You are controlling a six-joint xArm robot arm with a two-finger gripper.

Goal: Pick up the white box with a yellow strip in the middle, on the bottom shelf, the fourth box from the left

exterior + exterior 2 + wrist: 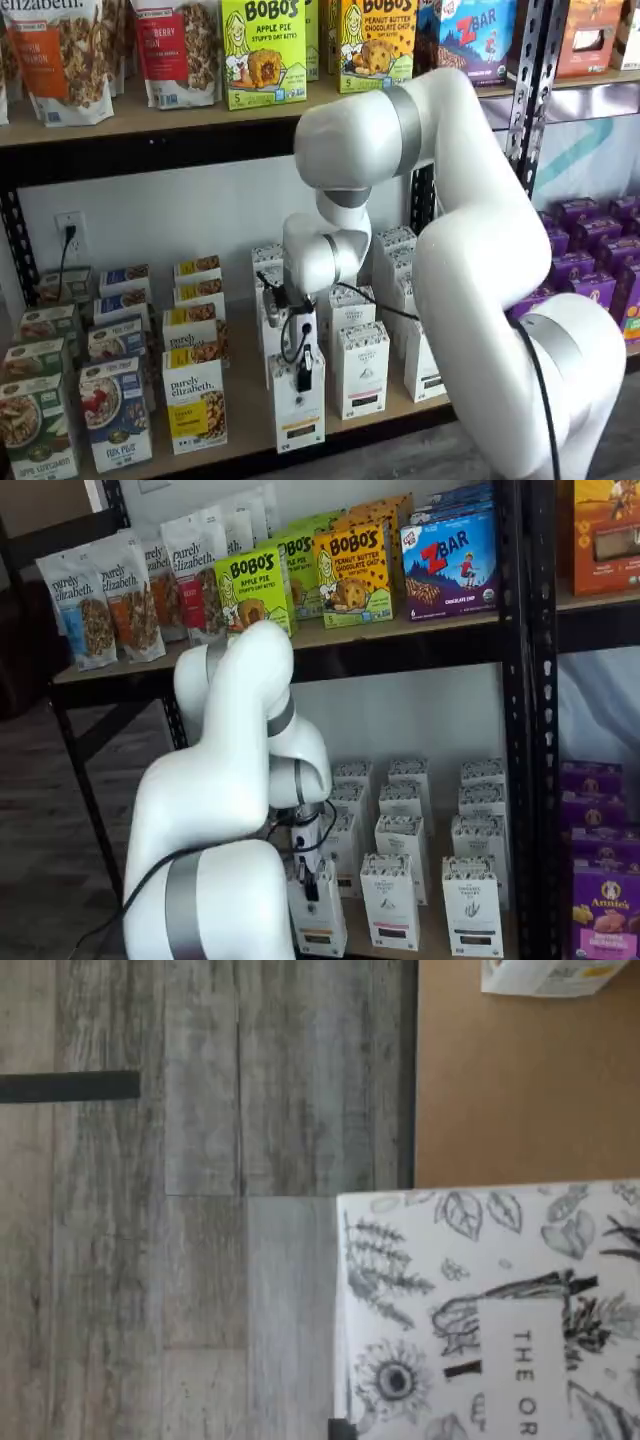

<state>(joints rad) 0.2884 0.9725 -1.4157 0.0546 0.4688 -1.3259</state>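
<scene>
The white box (298,422) stands at the front of the bottom shelf (245,410), with its yellowish strip low on the face; it also shows in a shelf view (320,925). My gripper (304,375) hangs over the box's top. One black finger lies against the front face in both shelf views (311,888), and the other finger is hidden, so I cannot tell whether it is shut. In the wrist view the box's speckled patterned top (480,1310) is close, beside the tan shelf board (520,1090).
Like white cartons (360,370) stand right of and behind the box. A purely elizabeth box (195,405) stands to its left. Purple boxes (590,260) sit past the black upright (530,80). Grey plank floor (200,1210) lies beyond the shelf edge.
</scene>
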